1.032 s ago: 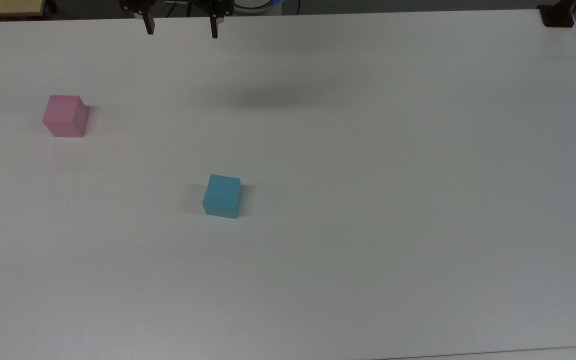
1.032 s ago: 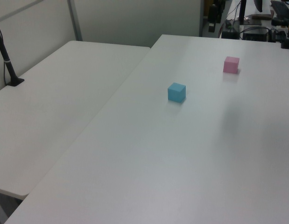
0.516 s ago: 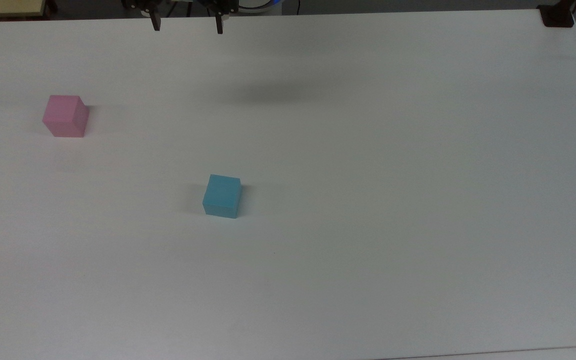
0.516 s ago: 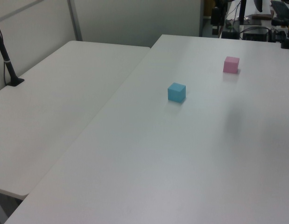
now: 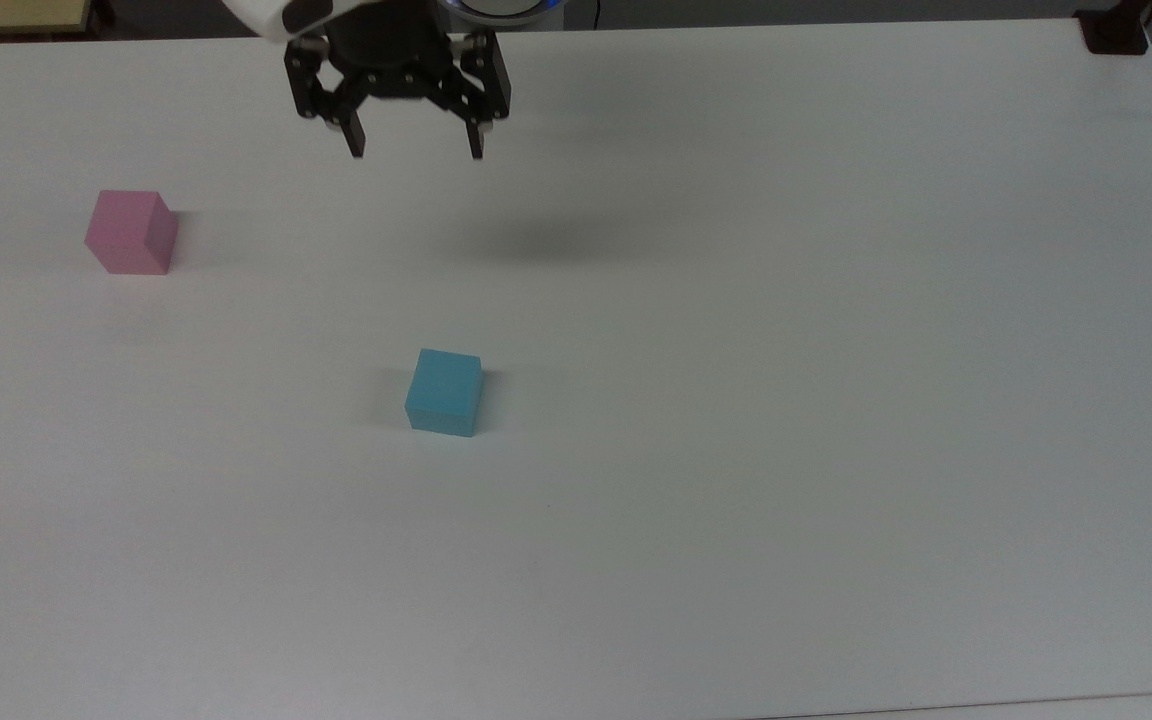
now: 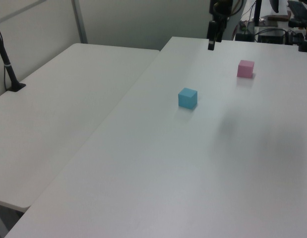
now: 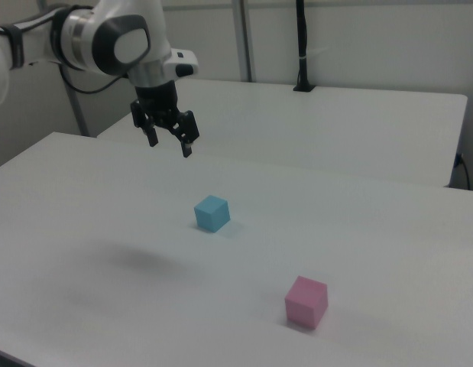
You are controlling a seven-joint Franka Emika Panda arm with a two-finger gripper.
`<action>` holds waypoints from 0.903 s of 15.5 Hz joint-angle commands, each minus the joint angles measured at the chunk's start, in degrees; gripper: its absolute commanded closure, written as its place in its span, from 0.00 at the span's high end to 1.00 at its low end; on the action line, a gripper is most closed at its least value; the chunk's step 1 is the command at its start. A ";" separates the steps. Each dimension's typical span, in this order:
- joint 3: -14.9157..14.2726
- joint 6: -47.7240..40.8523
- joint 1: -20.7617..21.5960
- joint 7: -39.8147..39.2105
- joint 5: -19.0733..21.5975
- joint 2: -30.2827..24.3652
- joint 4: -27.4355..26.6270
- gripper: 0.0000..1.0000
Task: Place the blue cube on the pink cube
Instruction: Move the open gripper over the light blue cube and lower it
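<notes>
Light blue and matte, the small plain-faced blue cube (image 5: 444,391) sits on the white table (image 5: 836,400) near the middle of the top view, well below the black two-finger gripper (image 5: 416,153), which hangs in the air near the table's far edge with its fingers spread wide and nothing between them. In the right view the gripper (image 7: 168,144) hovers above and to the right view's left of the blue cube (image 7: 212,212), clear of it, with a soft shadow on the table under it. The small pale pink matte pink cube (image 5: 131,232) stands alone at the top view's left, well apart from both the blue cube and the gripper; in the left view it (image 6: 245,68) lies beyond the blue cube (image 6: 187,97). Compared with half a second ago, the gripper has come further into the top view and lower, so that its whole black body shows where then there were just the fingertips at the upper edge; both cubes lie where they did. Each cube rests flat on one face, upright, with clean edges and even colour.
</notes>
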 commanded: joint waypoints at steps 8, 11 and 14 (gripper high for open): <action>-0.54 21.18 3.26 10.58 2.18 11.16 -2.29 1.00; -0.54 23.04 3.44 10.76 -0.88 13.27 -2.29 1.00; -0.54 23.31 3.44 11.81 -3.70 15.03 -2.21 1.00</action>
